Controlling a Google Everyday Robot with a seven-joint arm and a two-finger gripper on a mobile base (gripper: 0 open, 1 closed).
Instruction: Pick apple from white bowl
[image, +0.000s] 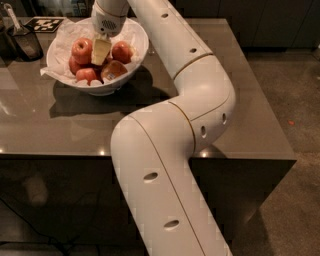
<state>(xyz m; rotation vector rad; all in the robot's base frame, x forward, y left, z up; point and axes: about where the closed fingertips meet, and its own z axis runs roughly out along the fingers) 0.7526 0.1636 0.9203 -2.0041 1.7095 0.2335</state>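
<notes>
Several apples (81, 49) are sitting in the white bowl (115, 86) on the surface (60, 125), the tool (101, 51) is hanging among them, grip impossible to tell.

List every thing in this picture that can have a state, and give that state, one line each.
Bowl: upright on the table, holding fruit.
Apples: several, red, lying in the bowl.
Paper: crumpled, lining the bowl.
Gripper: lowered into the bowl among the apples; grip unclear.
Container: upright at the table's far left, scoop standing in it.
</notes>
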